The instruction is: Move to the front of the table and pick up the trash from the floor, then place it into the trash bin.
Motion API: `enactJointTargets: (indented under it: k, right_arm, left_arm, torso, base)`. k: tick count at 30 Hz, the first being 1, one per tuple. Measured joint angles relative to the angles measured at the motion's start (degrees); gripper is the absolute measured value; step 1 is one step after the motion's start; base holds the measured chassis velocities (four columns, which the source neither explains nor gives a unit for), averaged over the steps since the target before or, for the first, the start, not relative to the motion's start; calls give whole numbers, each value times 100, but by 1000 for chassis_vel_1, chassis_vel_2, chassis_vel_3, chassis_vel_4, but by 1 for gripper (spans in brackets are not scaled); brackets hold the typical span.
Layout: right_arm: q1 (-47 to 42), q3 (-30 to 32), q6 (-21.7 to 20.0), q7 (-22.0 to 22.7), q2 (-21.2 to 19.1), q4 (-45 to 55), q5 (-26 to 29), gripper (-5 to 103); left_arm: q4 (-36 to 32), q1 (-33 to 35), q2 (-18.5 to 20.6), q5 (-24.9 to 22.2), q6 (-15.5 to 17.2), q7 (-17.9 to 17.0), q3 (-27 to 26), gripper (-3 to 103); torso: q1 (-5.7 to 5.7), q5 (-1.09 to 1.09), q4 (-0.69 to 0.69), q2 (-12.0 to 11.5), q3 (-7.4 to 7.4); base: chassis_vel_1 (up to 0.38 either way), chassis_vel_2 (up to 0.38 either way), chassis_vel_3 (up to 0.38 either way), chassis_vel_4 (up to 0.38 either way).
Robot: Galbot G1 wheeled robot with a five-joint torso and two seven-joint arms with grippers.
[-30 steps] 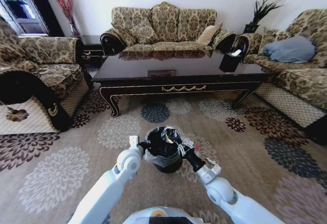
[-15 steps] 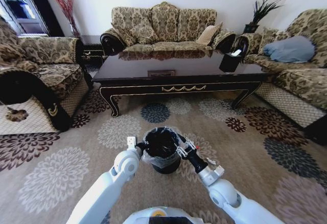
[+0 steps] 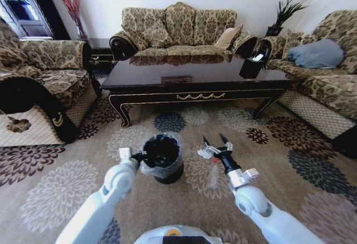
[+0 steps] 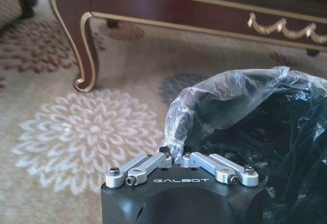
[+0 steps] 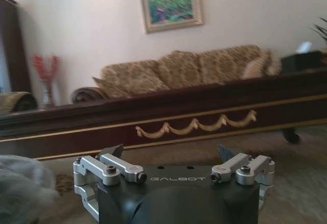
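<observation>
The trash bin [image 3: 162,157], small, black and bag-lined, stands on the flowered floor [image 3: 268,160] in front of the table [image 3: 145,96]. My left gripper [image 3: 136,156] is shut on the bin's rim; in the left wrist view its fingers [image 4: 153,161] pinch the clear bag's folded edge [image 4: 176,132]. My right gripper [image 3: 214,140] hangs open to the right of the bin, nothing between its fingers [image 5: 115,151]. Trash lies just under it: a white paper scrap [image 3: 203,154] and a clear plastic bottle [image 3: 213,175].
Patterned sofas ring the table: one behind it [image 3: 178,29], an armchair at the left [image 3: 39,82], another sofa at the right [image 3: 323,71]. A black box-shaped holder [image 3: 251,66] sits on the table's right end. Open carpet lies on both sides of me.
The bin has shifted left with my left gripper holding its rim. My right gripper has left the bin, swung right and forward, and stands open. The scrap and bottle now show.
</observation>
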Motion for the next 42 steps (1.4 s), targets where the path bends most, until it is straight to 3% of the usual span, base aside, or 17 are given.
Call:
enactJointTargets:
  k: [2, 3, 7, 8, 11, 12, 16, 18, 20, 24, 25, 31, 42]
  right_arm:
    - [-18, -119, -319, 799, 209, -53, 520, 100]
    - [-18, -119, -319, 799, 209, -53, 520, 100]
    - [72, -197, -832, 1975, 552, -345, 1358, 100]
    - [72, -197, -832, 1975, 552, -345, 1358, 100]
    - [152, -180, -1158, 2671, 790, -623, 1801, 100]
    - [152, -180, -1158, 2671, 790, -623, 1801, 100]
    - [459, -136, -1463, 3446, 1261, -848, 2367, 100]
    - [529, -133, -1510, 3545, 1338, -892, 2437, 100]
    - [867, -120, -1652, 3873, 1690, -1144, 2637, 100]
    - [1246, -43, -1764, 4101, 2021, -1496, 2841, 100]
    - [1623, 96, -1830, 4319, 2309, -1982, 2965, 100]
    - [2127, 586, -1872, 4558, 2794, -3071, 2955, 100]
    - [2563, 1361, -1624, 4315, 3173, -4050, 2900, 100]
  left_arm:
    - [-176, 182, 28, 8, -5, -12, -286, 3]
    - [-176, 182, 28, 8, -5, -12, -286, 3]
    - [-447, 523, 53, 14, -7, -13, -624, 3]
    - [-447, 523, 53, 14, -7, -13, -624, 3]
    - [-629, 783, 110, 16, -12, -13, -860, 3]
    - [-629, 783, 110, 16, -12, -13, -860, 3]
    - [-856, 1123, 139, 16, -15, -3, -1104, 3]
    - [-883, 1166, 139, 16, -15, -1, -1133, 3]
    - [-990, 1339, 137, 20, -15, 4, -1260, 3]
    - [-1067, 1480, 136, 23, -16, 9, -1371, 3]
    - [-1114, 1565, 138, 23, -15, 14, -1452, 3]
    - [-1187, 1691, 132, 31, -16, 14, -1608, 3]
    - [-1196, 1754, 86, 65, -16, 16, -1640, 3]
  torso:
    - [0, 1, 0, 0, 0]
    - [0, 1, 0, 0, 0]
    - [0, 0, 1, 0, 0]
    - [0, 0, 1, 0, 0]
    - [0, 0, 0, 0, 0]
    - [0, 0, 0, 0, 0]
    - [0, 0, 0, 0, 0]
    - [0, 0, 0, 0, 0]
    - [0, 0, 3, 0, 0]
    - [0, 0, 1, 0, 0]
    - [0, 0, 4, 0, 1]
    - [0, 0, 1, 0, 1]
    - [0, 1, 0, 0, 1]
  base:
    - [0, 0, 0, 0]
    - [0, 0, 0, 0]
    - [0, 0, 0, 0]
    - [0, 0, 0, 0]
    - [0, 0, 0, 0]
    - [0, 0, 0, 0]
    - [0, 0, 0, 0]
    - [0, 0, 0, 0]
    - [0, 0, 0, 0]
    - [0, 0, 0, 0]
    - [0, 0, 0, 0]
    - [0, 0, 0, 0]
    - [0, 0, 0, 0]
